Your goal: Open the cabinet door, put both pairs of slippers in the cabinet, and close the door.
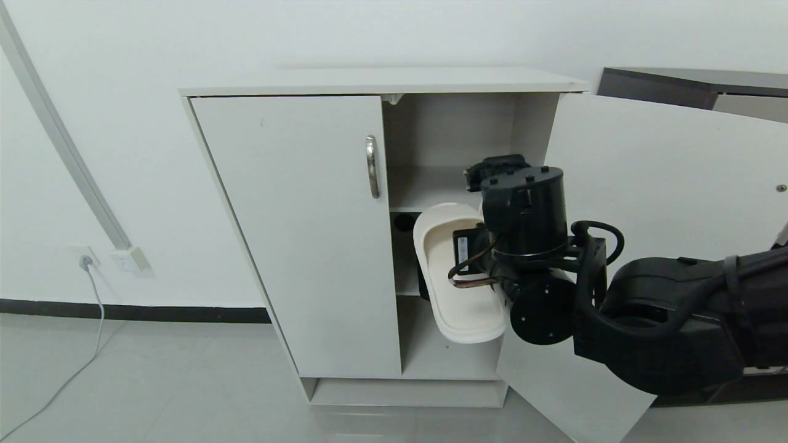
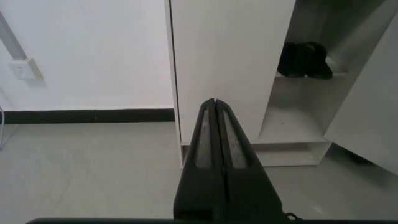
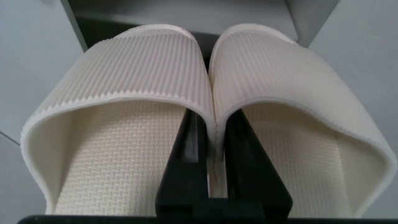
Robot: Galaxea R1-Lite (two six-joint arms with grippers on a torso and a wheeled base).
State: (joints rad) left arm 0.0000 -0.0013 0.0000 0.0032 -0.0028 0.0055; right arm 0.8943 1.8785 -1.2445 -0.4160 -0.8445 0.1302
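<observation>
**Right fingers pinch the white pair at the cabinet mouth; a free shelf lies just beyond.**

The right gripper has its fingers clamped on the two touching inner walls of the white slippers, with the strap ends lying farther from the wrist. In the head view the pair hangs on edge in the open right half of the cabinet, its long axis running roughly from 11 to 5 o'clock. It is just beside the closed door's edge and in front of the shelves. The black slippers already sit on a shelf behind them, so the pair probably needs levelling before it goes onto a free shelf. The open door stands at 3 o'clock. The left gripper, its fingers pressed together and empty, hangs low and well apart, which makes the right arm the nearer one.
</observation>
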